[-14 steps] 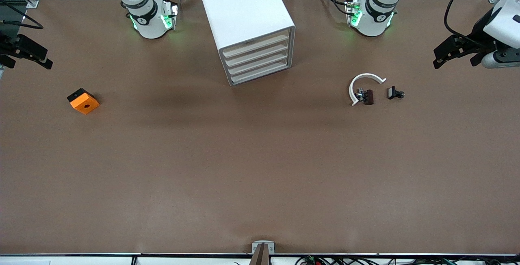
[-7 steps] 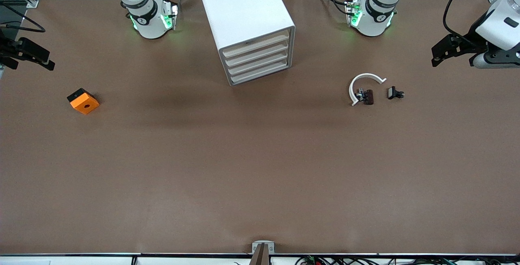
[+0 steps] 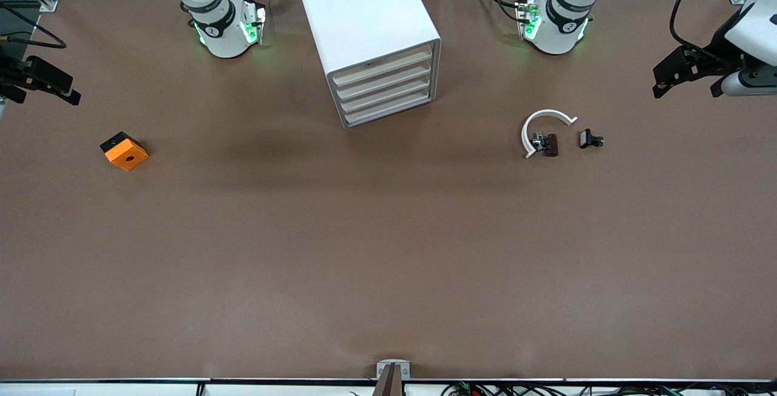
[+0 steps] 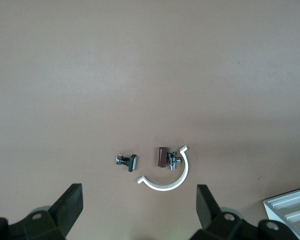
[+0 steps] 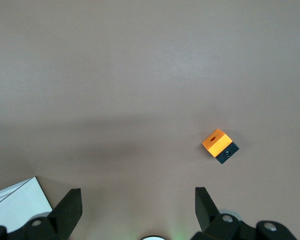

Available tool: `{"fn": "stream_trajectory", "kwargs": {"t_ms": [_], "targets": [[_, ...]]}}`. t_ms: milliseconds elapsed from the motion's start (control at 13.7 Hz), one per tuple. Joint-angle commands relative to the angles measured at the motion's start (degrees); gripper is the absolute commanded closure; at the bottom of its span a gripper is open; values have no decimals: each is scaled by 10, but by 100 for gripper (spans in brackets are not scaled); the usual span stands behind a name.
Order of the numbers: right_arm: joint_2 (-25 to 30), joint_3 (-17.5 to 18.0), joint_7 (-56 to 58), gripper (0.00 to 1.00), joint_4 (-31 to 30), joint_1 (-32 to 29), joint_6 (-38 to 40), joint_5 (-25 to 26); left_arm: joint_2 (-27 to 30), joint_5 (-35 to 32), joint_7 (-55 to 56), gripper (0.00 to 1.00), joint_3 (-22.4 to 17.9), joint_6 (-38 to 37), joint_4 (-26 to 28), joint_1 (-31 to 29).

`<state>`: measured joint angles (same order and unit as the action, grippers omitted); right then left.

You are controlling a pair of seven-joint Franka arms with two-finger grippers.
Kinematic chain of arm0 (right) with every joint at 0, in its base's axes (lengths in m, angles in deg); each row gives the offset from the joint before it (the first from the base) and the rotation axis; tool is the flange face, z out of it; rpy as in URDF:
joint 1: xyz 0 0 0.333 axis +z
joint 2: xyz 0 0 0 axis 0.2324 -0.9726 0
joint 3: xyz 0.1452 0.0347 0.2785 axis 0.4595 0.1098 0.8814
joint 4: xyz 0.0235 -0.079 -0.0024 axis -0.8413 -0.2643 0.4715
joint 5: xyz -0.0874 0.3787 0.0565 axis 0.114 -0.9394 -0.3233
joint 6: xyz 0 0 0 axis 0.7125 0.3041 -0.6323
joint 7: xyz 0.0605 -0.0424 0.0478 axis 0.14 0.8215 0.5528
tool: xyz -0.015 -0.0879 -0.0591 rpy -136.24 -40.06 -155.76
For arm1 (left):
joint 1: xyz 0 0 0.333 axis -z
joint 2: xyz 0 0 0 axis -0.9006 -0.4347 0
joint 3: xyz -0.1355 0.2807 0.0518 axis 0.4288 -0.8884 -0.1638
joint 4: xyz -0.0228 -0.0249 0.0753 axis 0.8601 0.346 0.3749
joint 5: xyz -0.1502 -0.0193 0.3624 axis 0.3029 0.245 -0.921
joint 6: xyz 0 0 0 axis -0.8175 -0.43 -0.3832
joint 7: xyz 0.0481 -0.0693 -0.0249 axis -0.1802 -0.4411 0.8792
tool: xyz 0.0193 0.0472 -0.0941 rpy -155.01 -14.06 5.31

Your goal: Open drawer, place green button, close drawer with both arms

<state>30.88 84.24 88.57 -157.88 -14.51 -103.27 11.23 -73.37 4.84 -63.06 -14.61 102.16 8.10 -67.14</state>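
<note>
Brown paper covers the whole table, and at its robot edge, between the two bases, stands the white drawer cabinet, turned slightly so its four drawer fronts face the camera; all four sit flush and closed. That fits either a job to come or one finished with the button shut inside: no green button shows anywhere. Both arms wait at the table's ends, clear of the middle. The left gripper hangs with its jaws wide apart, holding nothing, over the bare paper near a white curved clip, a brown cylinder fitting and a small black fitting. The right gripper, equally spread and unladen, hovers near an orange-and-black block.
</note>
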Motion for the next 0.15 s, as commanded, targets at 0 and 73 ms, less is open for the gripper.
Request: {"fn": "stream_trajectory", "kwargs": {"t_ms": [0, 73], "targets": [[0, 8, 6, 0, 7, -10, 4, 7, -19, -5, 1, 0, 2, -18, -26, 0], [0, 8, 6, 0, 8, -10, 5, 7, -19, -5, 0, 0, 2, -18, -26, -1]]}}
